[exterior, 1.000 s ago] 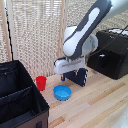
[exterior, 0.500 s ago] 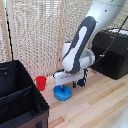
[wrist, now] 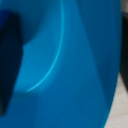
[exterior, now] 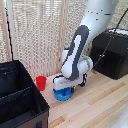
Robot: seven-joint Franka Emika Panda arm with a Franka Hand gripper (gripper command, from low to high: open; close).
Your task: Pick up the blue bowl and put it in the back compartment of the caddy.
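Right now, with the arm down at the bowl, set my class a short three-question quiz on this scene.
1. True or false: the blue bowl already lies inside the caddy.
2. Which thing stands nearest the bowl? A) the red cup B) the black machine C) the caddy
3. Fill the gap: the bowl rests on the wooden ____.

Key: 1 false, it sits on the table under the pincer. 2 A. 3 table.

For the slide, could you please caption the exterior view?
Franka arm's gripper lowered onto the small bright-blue plastic bowl beside a red cup and black caddy.
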